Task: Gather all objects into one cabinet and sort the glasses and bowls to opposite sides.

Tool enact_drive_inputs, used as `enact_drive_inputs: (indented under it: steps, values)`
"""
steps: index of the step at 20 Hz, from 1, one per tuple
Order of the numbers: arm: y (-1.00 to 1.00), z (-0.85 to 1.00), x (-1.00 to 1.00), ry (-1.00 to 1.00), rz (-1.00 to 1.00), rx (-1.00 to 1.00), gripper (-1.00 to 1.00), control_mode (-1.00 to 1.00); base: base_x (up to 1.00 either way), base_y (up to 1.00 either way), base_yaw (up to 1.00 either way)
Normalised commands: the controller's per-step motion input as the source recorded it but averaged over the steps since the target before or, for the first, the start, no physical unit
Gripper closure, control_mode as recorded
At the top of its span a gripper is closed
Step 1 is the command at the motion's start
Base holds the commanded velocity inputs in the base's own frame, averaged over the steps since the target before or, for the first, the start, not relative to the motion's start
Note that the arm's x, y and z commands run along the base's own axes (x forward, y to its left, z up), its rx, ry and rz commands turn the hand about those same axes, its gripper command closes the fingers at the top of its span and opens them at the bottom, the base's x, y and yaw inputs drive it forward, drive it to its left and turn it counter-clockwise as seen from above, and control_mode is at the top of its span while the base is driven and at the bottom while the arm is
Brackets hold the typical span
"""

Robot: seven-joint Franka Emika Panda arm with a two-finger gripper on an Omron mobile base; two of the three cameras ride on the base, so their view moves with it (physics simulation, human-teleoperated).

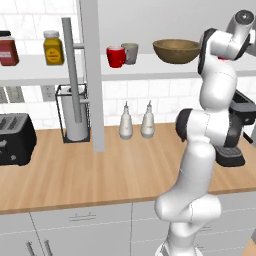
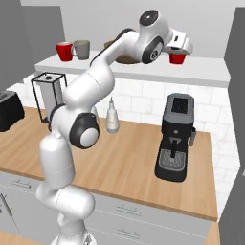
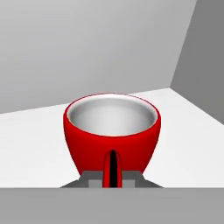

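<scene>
Reaching high along the white shelf board (image 2: 201, 72), far to the right end near the grey side wall; pincer (image 2: 184, 47) hovering right at a small red cup (image 2: 177, 58), seen close in the hand view as a glossy red cup (image 3: 112, 131) with a pale inside and a thin loop handle facing the camera; cup standing upright on the shelf, apparently between the finger tips (image 3: 92, 181) at the bottom edge, though whether the jaws are pressing on it or merely flanking it cannot be told. Further left on the same shelf, a second red cup (image 1: 115, 56) touching or just beside the grey-green cup (image 1: 131, 52), and the wide wooden bowl (image 1: 176, 50) between that pair and the arm; yellow jar (image 1: 53, 48) and red jar (image 1: 8, 50) beyond the door edge with its steel bar handle (image 1: 71, 65). Judged by looks: cup light, rigid, glazed and so slippery, likely to chip if knocked; best taken by the handle, which sits between the finger tips, squeezed gently and lifted straight before any sideways carry toward the other cups; bowl side to stay separate. Shakers (image 1: 126, 121) and coffee machine (image 2: 174, 139) down on the table, well apart from the work.
</scene>
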Motion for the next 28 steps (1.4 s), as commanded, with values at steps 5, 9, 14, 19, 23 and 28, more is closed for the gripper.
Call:
enact_drive_inputs:
  steps: [5, 9, 14, 19, 23, 28]
  values:
    - [0.14, -0.11, -0.05, -0.28, 0.0, -0.1, 1.0, -1.0, 0.0, 0.0, 0.0]
    - [0.05, 0.02, -0.39, -0.21, 0.0, -0.06, 1.0, -1.0, 0.0, 0.0, 0.0]
    - [0.06, 0.28, -0.56, -0.14, 0.0, -0.04, 1.0, -1.0, 0.0, 0.0, 0.0]
    - [0.19, 0.52, -0.58, -0.03, 0.0, 0.0, 1.0, -1.0, 0.0, 0.0, 0.0]
    - [0.21, 0.58, -0.57, 0.02, 0.01, 0.0, 1.0, -1.0, 0.0, 0.0, 0.0]
    - [0.38, 0.17, -0.63, 0.14, 0.07, 0.05, 1.0, -1.0, 0.0, 0.0, 0.0]
